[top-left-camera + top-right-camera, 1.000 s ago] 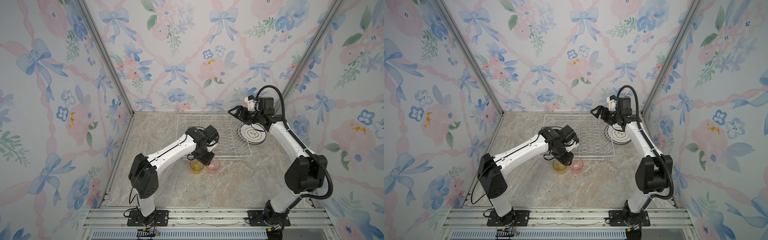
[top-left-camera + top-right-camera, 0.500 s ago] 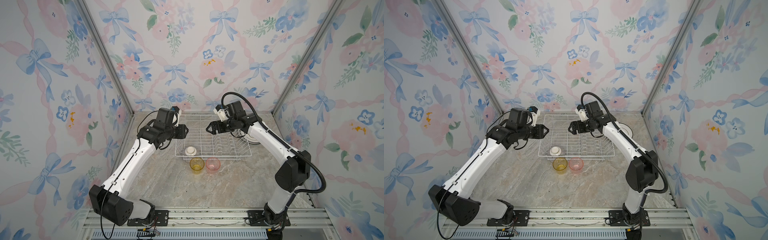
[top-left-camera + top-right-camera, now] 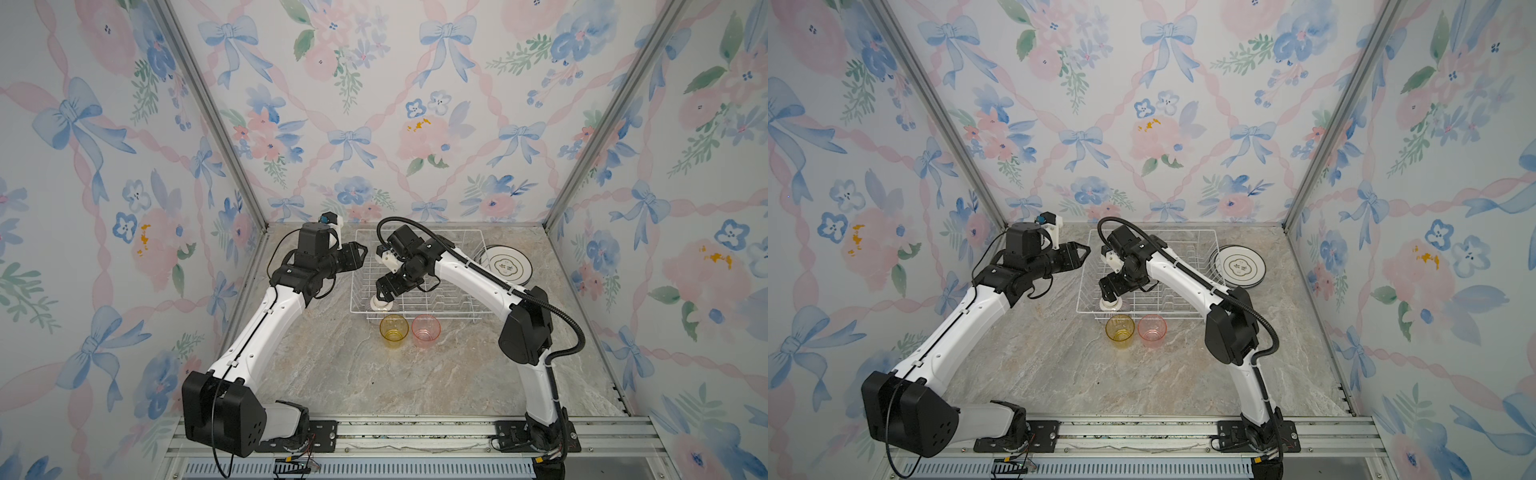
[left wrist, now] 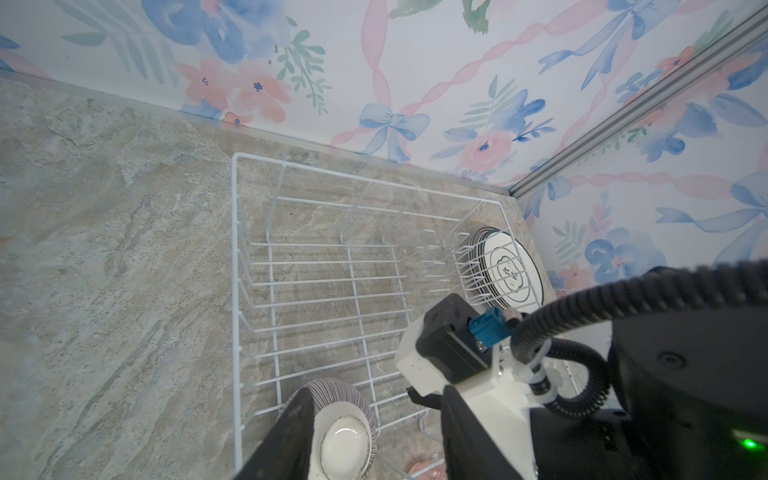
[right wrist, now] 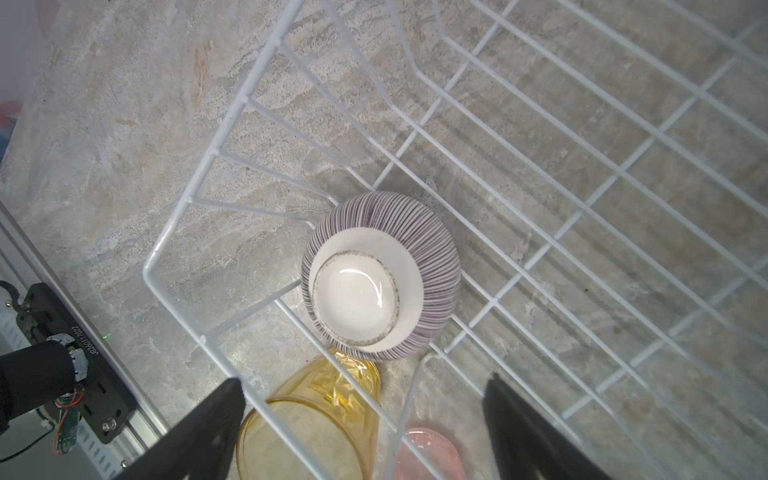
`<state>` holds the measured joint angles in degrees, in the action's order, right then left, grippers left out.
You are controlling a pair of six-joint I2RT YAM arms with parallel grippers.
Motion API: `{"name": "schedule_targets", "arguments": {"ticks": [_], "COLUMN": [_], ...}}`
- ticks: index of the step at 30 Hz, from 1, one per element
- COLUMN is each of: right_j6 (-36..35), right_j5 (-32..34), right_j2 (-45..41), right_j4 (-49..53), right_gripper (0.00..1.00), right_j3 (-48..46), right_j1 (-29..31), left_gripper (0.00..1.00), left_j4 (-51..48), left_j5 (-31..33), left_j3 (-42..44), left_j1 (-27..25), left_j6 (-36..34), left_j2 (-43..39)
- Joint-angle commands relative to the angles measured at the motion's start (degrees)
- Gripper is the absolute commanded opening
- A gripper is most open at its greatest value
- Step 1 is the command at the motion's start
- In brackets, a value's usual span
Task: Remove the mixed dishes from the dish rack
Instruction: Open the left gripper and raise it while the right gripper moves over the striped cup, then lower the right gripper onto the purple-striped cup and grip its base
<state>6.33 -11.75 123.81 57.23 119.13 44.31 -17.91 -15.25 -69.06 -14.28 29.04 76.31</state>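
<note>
Right hand [image 5: 363, 380] lowered, open, empty; striped bowl [image 5: 380, 274] just beyond fingertips [image 5: 224, 401], untouched.

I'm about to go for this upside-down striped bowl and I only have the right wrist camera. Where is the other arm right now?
Observer: The left gripper hangs open and empty at the dish rack's far left edge, away from the bowl.
Operator: Any plates in my way?
Observer: No, the plates lie stacked on the table just outside the rack's right side.
Operator: Is the pink tumbler standing?
Observer: Yes, in both top views the pink tumbler stands upright beside the yellow tumbler, both outside the rack's near edge.
</note>
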Motion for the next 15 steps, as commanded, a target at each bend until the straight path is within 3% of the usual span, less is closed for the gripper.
{"name": "schedule_targets", "arguments": {"ticks": [1,6,15], "right_j6": [0.06,1.11,2.22], "right_j5": [3.00,3.81,9.20], "right_j2": [2.75,7.18,13.12], "right_j4": [5.08,7.48,12.10], "right_gripper": [0.90,0.82,0.84], "right_j3": [3.63,8.93,16.27], "right_j1": [1.73,2.99,4.61], "left_gripper": [0.50,0.50,0.50], "left_j4": [1.96,1.98,1.98], "left_j5": [-2.71,-5.10,-7.76], "left_j3": [1.33,1.61,1.79], "left_j1": [1.69,3.86,6.06], "left_j6": [0.32,-0.06,-0.80], "left_j2": [-1.12,-1.46,-1.54]}}
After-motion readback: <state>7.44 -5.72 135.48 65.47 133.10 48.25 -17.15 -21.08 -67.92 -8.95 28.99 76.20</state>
